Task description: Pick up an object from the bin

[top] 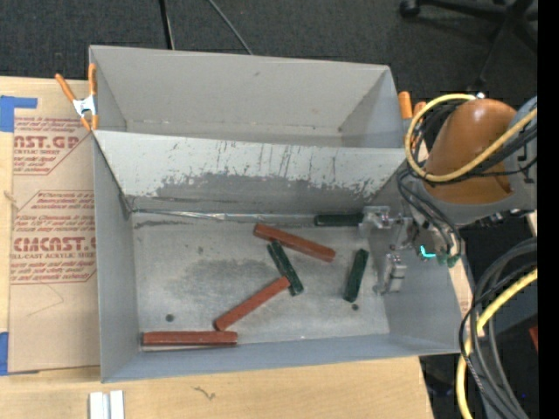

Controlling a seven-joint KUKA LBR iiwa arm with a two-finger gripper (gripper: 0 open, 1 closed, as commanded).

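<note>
Low by the right wall of the bin (113,234): gripper (392,278), spread or pressed together impossible to tell. Just beside it, toward the middle, lying flat: green stick (355,275). Farther left: second green stick (285,268), touching a red stick (251,304). Behind these, another red stick (294,242); by the front wall, a third (189,340).
</note>
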